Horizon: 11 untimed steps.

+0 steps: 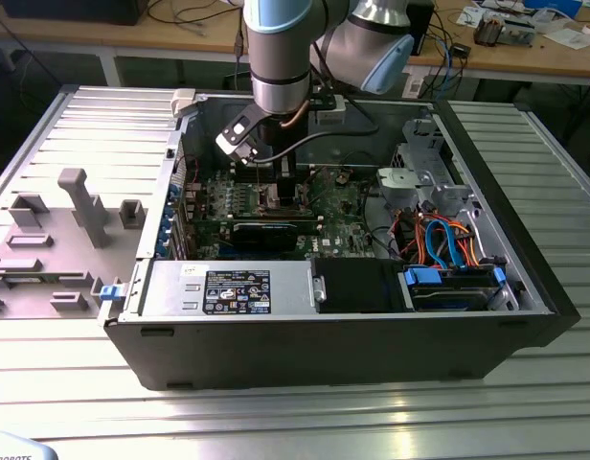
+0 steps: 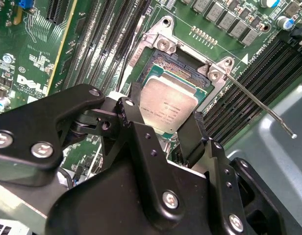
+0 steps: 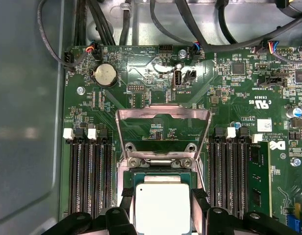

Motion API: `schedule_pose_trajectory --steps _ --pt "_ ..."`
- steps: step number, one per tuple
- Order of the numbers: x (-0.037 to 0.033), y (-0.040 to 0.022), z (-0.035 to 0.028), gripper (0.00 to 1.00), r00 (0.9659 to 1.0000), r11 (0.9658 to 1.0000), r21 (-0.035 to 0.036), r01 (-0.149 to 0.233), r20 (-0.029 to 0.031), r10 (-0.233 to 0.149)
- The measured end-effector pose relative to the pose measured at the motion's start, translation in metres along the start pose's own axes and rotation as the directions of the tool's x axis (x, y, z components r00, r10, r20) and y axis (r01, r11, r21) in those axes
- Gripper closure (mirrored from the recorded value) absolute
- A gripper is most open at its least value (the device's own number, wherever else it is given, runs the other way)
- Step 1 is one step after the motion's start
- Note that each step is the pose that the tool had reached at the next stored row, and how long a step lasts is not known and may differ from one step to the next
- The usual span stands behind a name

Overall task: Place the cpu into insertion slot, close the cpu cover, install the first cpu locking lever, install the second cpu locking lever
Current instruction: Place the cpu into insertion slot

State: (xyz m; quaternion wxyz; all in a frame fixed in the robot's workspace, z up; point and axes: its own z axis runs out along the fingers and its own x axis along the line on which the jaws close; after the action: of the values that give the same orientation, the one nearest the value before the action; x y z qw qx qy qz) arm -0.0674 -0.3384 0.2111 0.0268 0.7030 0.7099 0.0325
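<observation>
Now, gripper [image 1: 281, 187], exterior view: low inside PC case [image 1: 324, 350], over mobo [image 1: 345, 206].
cpu [image 2: 171, 105], second wrist view: jaws clamped on its edges, at socket [image 2: 174, 62].
cpu cover [image 3: 163, 113], first wrist view: flipped up; best keep cpu level, corners matched.

In the exterior view an even, bright light is cast from above — pale streaks are reflected off the ribbed grey metal table [image 1: 391, 422], while the open black computer case [image 1: 372, 355] is shaded inside. In the first wrist view the small square silver-grey cpu [image 3: 163, 208] is bleached almost white by glare.
</observation>
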Motion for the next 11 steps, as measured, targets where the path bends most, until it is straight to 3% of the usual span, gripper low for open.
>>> schedule_pose_trajectory --steps 7,11 --pt "0.0000 0.0000 0.0002 0.46 1.0000 1.0000 0.0000 0.000 0.0000 0.000" --pt "0.0000 -0.0004 0.0044 0.46 1.0000 1.0000 -0.0001 0.000 -0.0002 0.000"
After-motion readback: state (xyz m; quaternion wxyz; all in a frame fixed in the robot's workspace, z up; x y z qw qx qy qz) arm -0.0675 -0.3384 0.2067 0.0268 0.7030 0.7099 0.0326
